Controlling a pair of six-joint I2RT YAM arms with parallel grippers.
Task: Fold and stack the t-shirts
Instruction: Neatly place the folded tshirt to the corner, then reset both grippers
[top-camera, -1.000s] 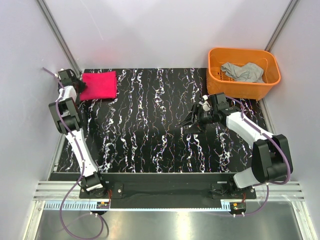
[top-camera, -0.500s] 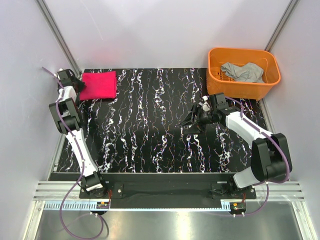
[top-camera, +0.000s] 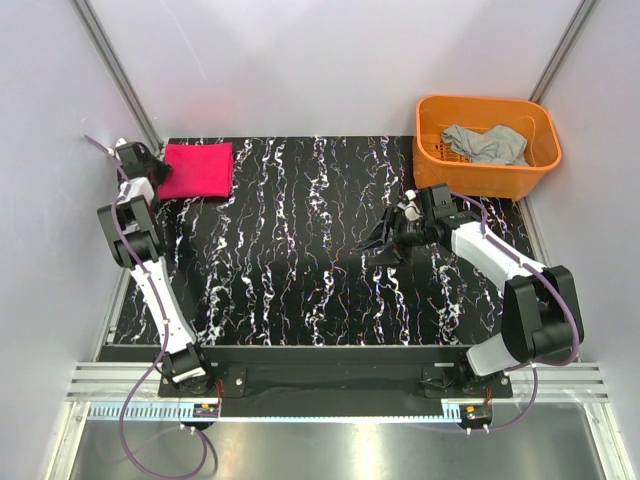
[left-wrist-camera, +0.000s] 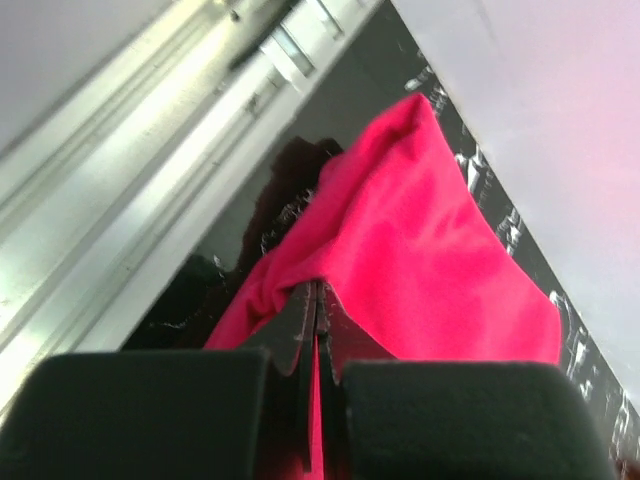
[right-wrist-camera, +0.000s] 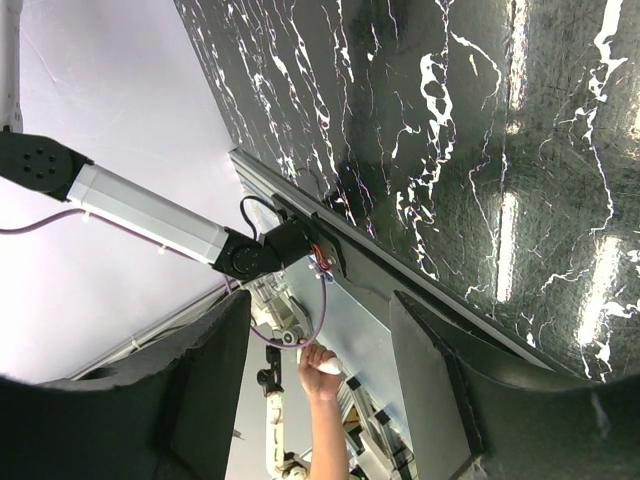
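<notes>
From the top external view, the magenta-red t-shirt lies folded flat at the far left corner of the black marbled table. The left gripper is at the shirt's left edge, touching it. The grey t-shirt sits crumpled in the orange basket at the far right corner. The right gripper hangs over the table near the basket, apart from both shirts.

In the left wrist view, the left gripper is clamped tight on a bunched edge of the magenta-red t-shirt. The rest of the shirt spreads away from the fingertips across the table, beside an aluminium rail.

In the right wrist view, the right gripper has its fingers spread apart, holding no cloth, with bare table in front of it.
</notes>
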